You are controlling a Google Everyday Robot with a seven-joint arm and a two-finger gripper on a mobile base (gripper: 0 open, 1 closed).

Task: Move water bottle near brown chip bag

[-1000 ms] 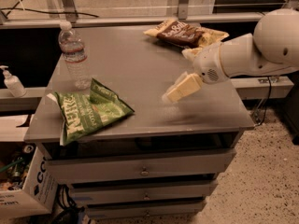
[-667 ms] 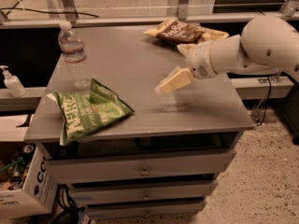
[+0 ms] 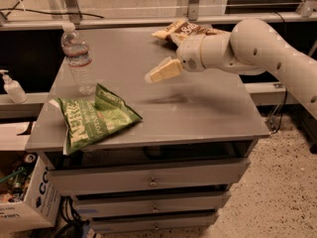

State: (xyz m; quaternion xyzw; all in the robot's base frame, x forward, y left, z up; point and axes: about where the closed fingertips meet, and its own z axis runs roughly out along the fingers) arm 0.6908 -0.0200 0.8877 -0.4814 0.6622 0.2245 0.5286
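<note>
The water bottle stands upright at the left side of the grey cabinet top; it is clear with a white cap and a red-banded label. The brown chip bag lies at the far edge, partly hidden behind my arm. My gripper hovers above the middle of the top, pointing left toward the bottle, about a bottle's height away from it. It holds nothing that I can see.
A green chip bag lies at the front left, just in front of the bottle. A small white pump bottle stands on a lower ledge to the left. A cardboard box sits on the floor at bottom left. Drawers are below the top.
My gripper has moved left across the top, toward the water bottle, with the arm reaching further over the middle. Bottle and bags have not moved.
</note>
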